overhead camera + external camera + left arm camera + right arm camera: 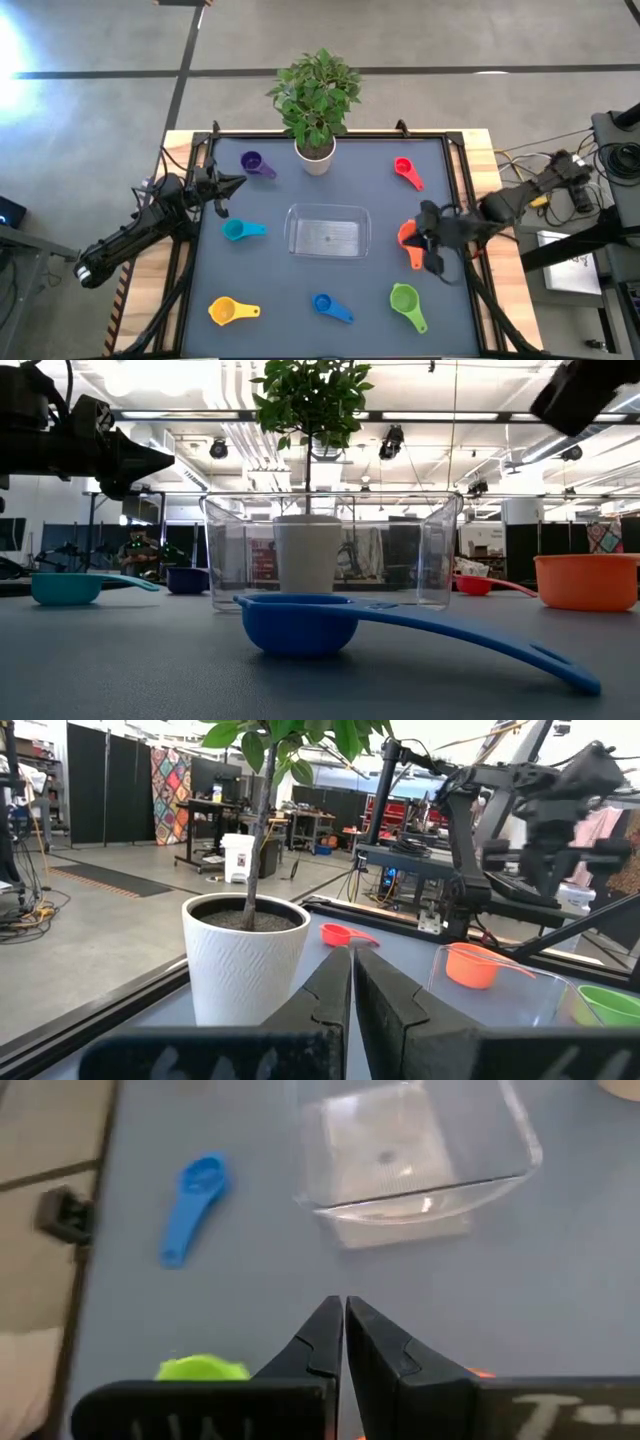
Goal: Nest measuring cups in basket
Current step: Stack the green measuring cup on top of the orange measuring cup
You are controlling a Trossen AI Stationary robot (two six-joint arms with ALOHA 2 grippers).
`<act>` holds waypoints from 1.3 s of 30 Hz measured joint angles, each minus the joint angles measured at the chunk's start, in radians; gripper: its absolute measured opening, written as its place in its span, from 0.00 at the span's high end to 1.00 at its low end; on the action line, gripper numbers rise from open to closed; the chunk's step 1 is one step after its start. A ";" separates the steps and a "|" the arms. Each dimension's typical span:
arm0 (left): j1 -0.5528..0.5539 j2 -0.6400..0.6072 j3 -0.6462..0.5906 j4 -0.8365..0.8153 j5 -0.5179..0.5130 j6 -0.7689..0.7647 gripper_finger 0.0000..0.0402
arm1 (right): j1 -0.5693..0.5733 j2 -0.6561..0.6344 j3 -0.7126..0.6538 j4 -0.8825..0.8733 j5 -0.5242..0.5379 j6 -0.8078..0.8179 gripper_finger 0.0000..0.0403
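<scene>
Basket point(327, 232) sits mid-frame in high view, empty, open mat on all 4 sides; no cup touches it. Cups ring it w/ gaps: purple cup point(254, 164) upper left, red cup point(405, 171) upper right, teal cup point(240, 230) just left of basket, orange cup point(409, 240) right of it, yellow cup point(230, 311) lower left, blue cup point(330, 306) bottom centre, green cup point(406, 302) lower right.

Left gripper point(236, 184) at left mat edge between purple & teal, jaws together, nothing held. Right gripper point(424, 226) over orange cup, partly covering it in high view, jaws pressed together, holding nothing.

Plant pot point(315, 156) at top centre, behind basket, apart from it; foliage overhangs mat's top edge.

Low view: blue cup close up, its handle slanting to lower right; basket & pot behind. Right wrist view: basket's near wall, blue & green cups, sliver of orange beside the fingers
</scene>
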 joint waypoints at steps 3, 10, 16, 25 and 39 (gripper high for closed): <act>0.000 0.000 0.000 0.000 0.000 0.000 1.00 | 0.088 0.043 0.000 -0.010 0.058 0.029 0.98; 0.000 0.000 0.000 0.000 0.000 0.000 1.00 | 0.160 0.152 -0.001 -0.019 0.007 0.091 0.88; 0.000 0.000 0.000 0.000 0.000 0.000 1.00 | 0.178 0.267 -0.002 -0.016 -0.006 0.156 0.65; 0.000 0.000 0.000 0.000 0.000 0.000 1.00 | 0.207 0.410 -0.002 0.011 -0.058 0.236 0.49; 0.000 0.000 0.000 0.000 0.000 0.000 1.00 | 0.226 0.532 -0.002 0.105 -0.111 0.247 0.64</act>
